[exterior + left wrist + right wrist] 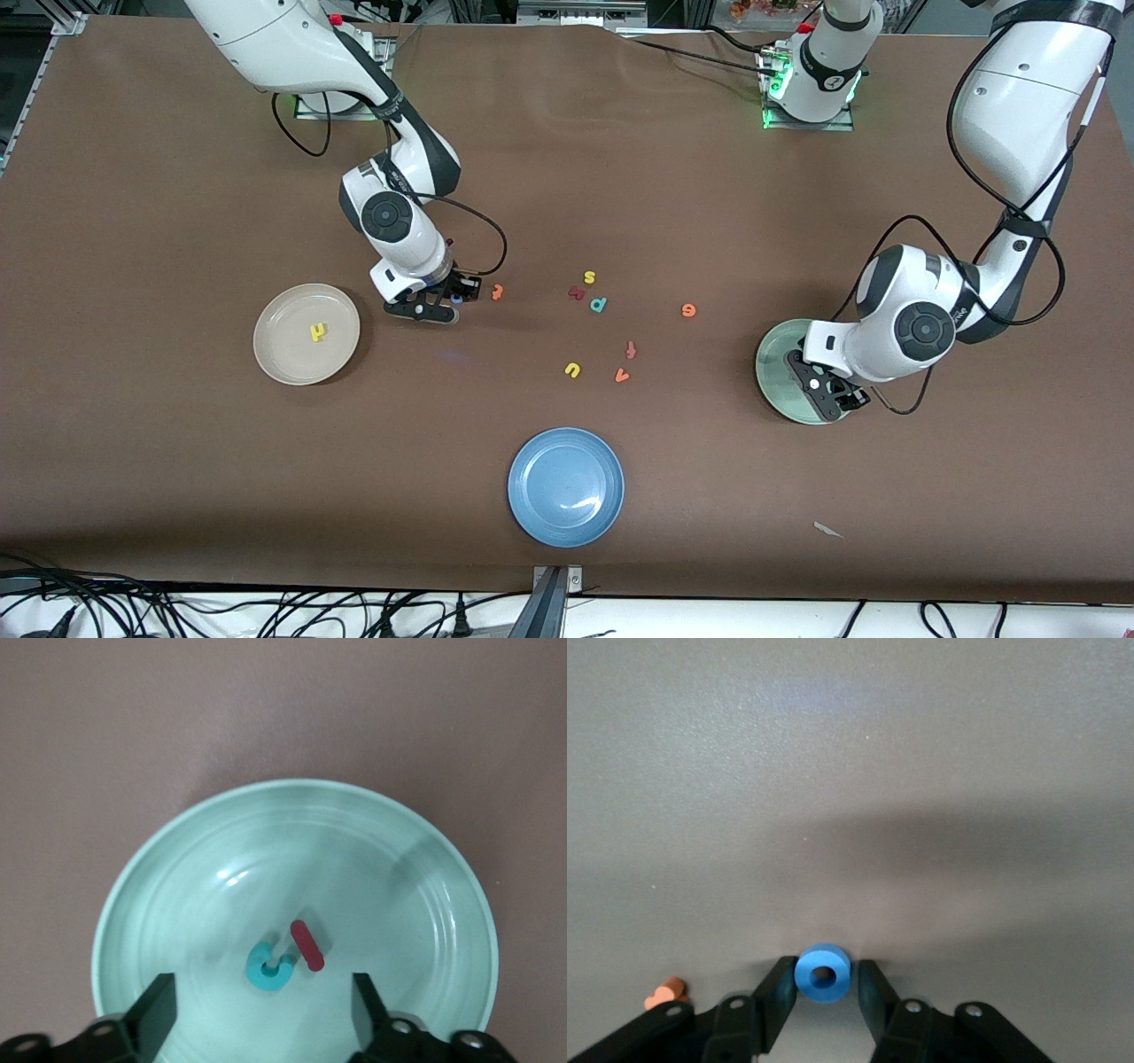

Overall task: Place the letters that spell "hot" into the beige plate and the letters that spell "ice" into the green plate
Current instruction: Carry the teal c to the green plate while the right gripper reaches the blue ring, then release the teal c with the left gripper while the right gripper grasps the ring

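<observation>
My right gripper (446, 307) is low over the table between the beige plate (276, 354) and the orange t (497, 291), closing on the blue o (823, 973); the t (664, 994) lies just beside it. A yellow h (318, 332) lies in the beige plate. My left gripper (264, 1010) hangs open over the green plate (177, 877), where a teal c (270, 966) and a dark red i (307, 945) lie side by side. In the front view that gripper (828, 390) hides part of the green plate (773, 372). The orange e (688, 310) sits on the table mid-way.
Loose letters lie mid-table: a yellow s (589, 277), a dark red letter (576, 292), a teal p (599, 305), a red f (631, 349), a yellow u (572, 369), an orange v (622, 376). A blue plate (565, 486) sits nearer the front camera.
</observation>
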Action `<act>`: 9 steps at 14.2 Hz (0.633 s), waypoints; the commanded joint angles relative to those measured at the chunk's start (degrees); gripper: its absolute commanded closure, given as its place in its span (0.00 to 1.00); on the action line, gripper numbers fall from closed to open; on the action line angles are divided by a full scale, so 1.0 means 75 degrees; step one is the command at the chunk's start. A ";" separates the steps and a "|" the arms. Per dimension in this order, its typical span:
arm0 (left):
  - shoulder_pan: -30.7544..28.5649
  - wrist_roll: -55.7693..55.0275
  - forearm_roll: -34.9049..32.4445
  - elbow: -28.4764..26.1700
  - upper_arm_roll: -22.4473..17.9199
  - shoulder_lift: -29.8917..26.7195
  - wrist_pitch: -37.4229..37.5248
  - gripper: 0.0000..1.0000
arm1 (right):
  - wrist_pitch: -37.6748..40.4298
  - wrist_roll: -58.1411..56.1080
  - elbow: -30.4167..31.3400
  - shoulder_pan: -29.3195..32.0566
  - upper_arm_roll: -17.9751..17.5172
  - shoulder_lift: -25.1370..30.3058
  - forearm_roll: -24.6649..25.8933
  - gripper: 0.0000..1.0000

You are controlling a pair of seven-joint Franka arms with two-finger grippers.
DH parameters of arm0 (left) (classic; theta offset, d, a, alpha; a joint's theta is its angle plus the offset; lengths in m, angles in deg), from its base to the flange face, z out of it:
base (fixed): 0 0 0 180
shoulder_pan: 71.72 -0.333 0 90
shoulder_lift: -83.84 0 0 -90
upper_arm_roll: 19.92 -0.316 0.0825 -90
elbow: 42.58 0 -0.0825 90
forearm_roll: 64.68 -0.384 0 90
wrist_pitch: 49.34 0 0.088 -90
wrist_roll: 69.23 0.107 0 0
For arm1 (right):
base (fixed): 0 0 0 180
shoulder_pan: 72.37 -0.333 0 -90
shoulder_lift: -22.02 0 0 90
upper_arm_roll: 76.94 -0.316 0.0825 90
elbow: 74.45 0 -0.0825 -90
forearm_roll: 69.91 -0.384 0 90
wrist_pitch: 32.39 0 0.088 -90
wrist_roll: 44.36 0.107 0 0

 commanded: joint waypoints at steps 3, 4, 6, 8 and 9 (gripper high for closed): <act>0.0198 -0.0832 -0.0114 -0.0039 0.0532 -0.0338 0.0516 0.01 | -0.0046 0.0255 -0.0107 -0.0036 0.0042 -0.0157 0.0156 0.68; 0.0164 -0.1403 -0.0114 -0.0074 0.0778 -0.0338 0.0725 0.02 | -0.0046 0.0255 -0.0119 -0.0048 0.0042 -0.0169 0.0156 0.71; 0.0175 -0.2715 -0.0114 -0.0109 0.1293 -0.0338 0.1136 0.11 | -0.0046 0.0255 -0.0154 -0.0059 0.0042 -0.0169 0.0156 0.76; 0.0198 -0.3901 -0.0114 -0.0226 0.1564 -0.0338 0.1196 0.16 | -0.0046 0.0243 -0.0166 -0.0059 0.0042 -0.0169 0.0156 0.80; 0.0245 -0.4253 -0.0114 -0.0261 0.1612 -0.0303 0.1196 0.24 | 0.0000 0.0197 -0.0259 -0.0048 0.0042 -0.0146 0.0156 0.82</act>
